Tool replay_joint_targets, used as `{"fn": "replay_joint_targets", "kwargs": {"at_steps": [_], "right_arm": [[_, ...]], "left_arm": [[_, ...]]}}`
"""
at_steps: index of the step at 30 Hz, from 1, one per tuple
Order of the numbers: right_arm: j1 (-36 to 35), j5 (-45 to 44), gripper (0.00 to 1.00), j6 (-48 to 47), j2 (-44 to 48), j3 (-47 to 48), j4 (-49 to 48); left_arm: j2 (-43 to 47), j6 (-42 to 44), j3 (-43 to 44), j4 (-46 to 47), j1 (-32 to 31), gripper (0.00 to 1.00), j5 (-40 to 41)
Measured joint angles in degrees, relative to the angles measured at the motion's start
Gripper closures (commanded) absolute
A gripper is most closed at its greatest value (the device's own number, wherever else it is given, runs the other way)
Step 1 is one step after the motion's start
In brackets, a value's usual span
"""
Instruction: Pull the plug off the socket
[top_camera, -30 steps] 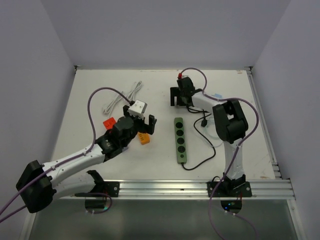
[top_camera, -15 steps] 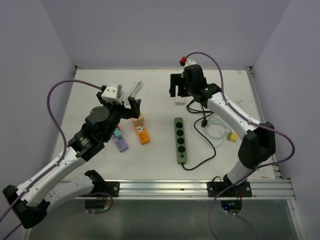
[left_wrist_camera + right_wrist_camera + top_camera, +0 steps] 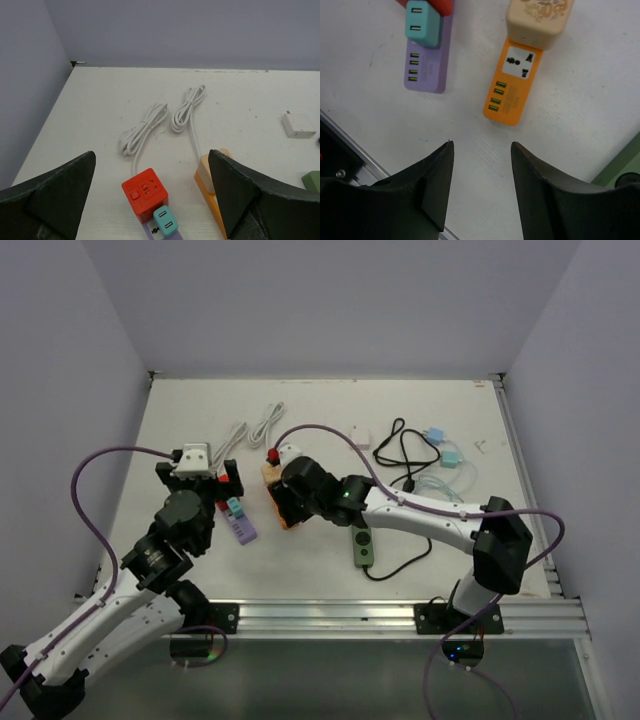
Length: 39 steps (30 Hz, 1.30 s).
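Note:
A purple socket strip [image 3: 426,65] lies on the white table with a teal plug [image 3: 422,17] seated in its far end, beside a red cube socket [image 3: 145,192]. To its right an orange socket strip [image 3: 512,87] carries a cream plug [image 3: 539,17]. My right gripper [image 3: 481,144] hovers over the near end of the orange strip, open, its jaws fairly narrow with nothing between them. My left gripper [image 3: 151,155] hangs open wide above the red cube and the teal plug [image 3: 165,220], touching neither. From above, the right gripper [image 3: 284,508] covers most of the orange strip.
A green power strip [image 3: 362,545] with a black cord lies right of centre. Coiled white cables [image 3: 250,430] lie at the back left. A white adapter [image 3: 360,436], a black cable [image 3: 405,455] and teal parts [image 3: 445,452] sit at the back right.
The right arm swung from the back right over to the orange strip and its jaws narrowed. The left arm drew back leftwards and its jaws opened a little wider.

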<state>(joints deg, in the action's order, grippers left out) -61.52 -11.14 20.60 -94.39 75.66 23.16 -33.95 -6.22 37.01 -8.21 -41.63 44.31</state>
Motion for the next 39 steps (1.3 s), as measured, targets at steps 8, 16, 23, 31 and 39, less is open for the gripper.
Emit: {"fn": "replay_joint_targets", "kwargs": {"at_steps": [8,16,23,31,39], "right_arm": [[-4.0,0.8,0.48,2.6,-13.0,8.7,-1.2],[-4.1,0.2,0.44,3.8,-28.5,25.3,-0.3],[-4.1,0.2,0.48,3.8,-35.4,33.6,0.2],[-4.1,-1.0,0.9,4.3,-36.9,34.9,0.1],[-4.1,-3.4,1.0,3.5,-30.3,25.1,-1.3]], "left_arm": [[10.8,1.4,-1.4,1.7,0.0,0.02,8.7],[13.6,1.6,-2.7,4.2,0.0,0.01,12.3],[11.6,2.0,-2.8,4.1,0.0,0.01,11.9],[12.2,2.4,-2.8,4.1,0.0,0.0,11.6],[12.1,1.9,-2.8,3.5,0.0,0.0,11.0]]}}
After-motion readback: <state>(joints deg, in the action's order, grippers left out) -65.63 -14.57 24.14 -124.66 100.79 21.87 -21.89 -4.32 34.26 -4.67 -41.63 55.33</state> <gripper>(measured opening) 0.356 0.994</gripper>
